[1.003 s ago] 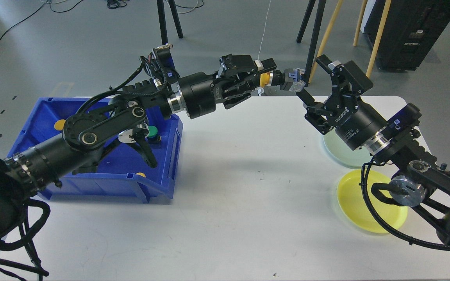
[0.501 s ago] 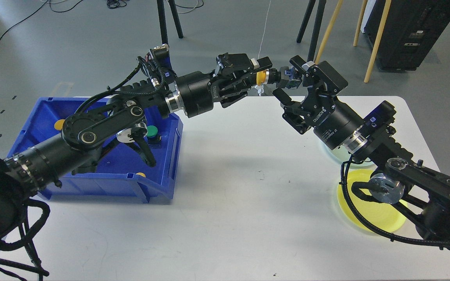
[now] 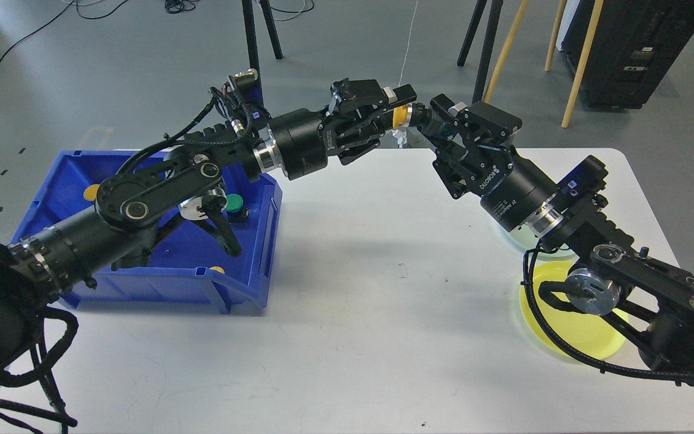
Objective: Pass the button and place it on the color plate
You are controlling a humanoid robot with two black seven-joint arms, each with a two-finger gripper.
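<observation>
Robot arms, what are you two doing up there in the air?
The left claw is holding a yellow button up above the far edge of the white table. The right claw has reached in to take it. A yellow plate waits on the right, and more buttons sit in the blue bin on the left.

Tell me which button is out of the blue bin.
The yellow button, held in the air in the left hand at the right hand. The green button lies in the blue bin.
</observation>
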